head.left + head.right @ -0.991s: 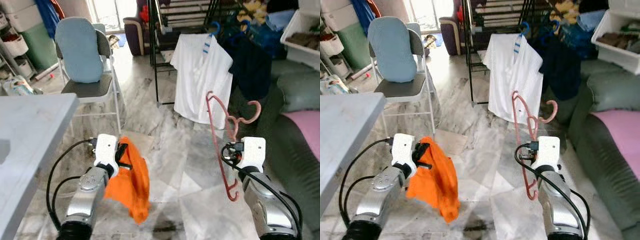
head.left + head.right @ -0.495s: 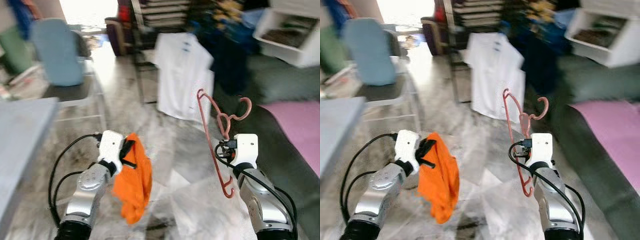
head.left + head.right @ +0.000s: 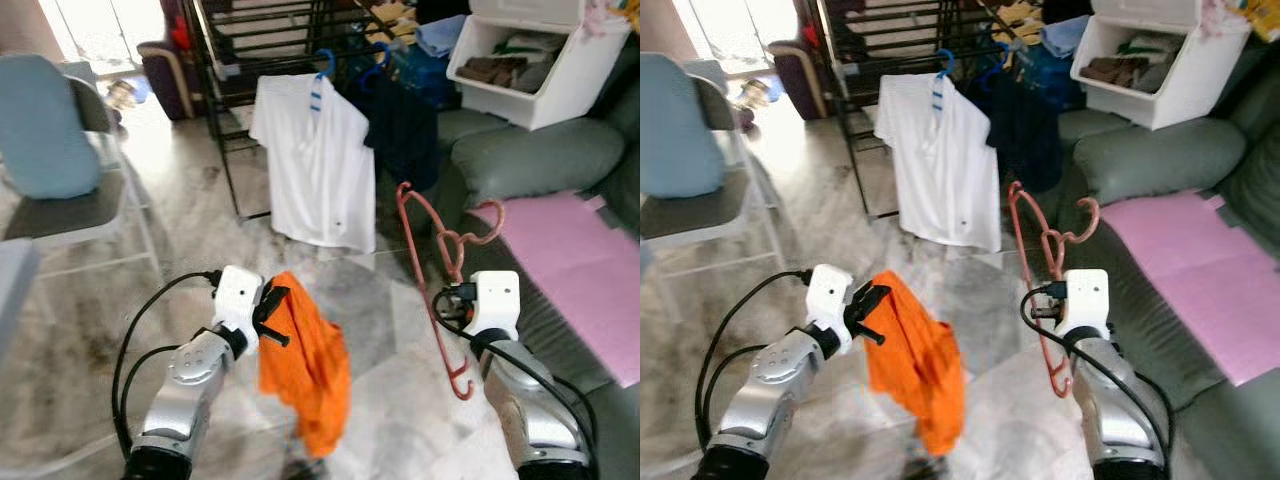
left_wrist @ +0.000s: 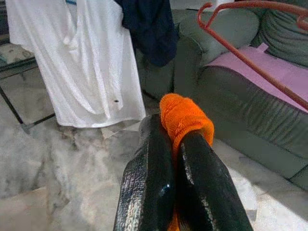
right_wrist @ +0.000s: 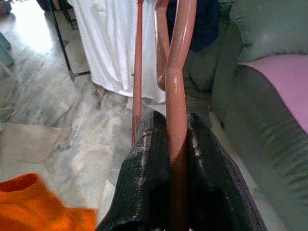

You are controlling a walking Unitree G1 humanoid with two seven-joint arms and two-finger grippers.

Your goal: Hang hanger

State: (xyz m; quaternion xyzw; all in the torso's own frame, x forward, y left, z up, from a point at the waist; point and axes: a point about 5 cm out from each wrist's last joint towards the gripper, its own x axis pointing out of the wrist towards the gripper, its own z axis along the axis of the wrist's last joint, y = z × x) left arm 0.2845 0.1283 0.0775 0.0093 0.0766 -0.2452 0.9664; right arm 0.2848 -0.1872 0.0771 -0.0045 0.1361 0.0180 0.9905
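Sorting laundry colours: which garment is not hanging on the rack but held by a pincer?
The orange garment, pinched in the left pincer. The white shirt and dark garment hang on the rack.

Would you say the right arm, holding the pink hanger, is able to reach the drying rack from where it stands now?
Probably not yet: the right gripper, shut on the pink hanger, sits low, with open floor before the drying rack.

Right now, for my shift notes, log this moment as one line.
left tool: shut on orange cloth | right tool: shut on pink plastic hanger | ahead: black drying rack
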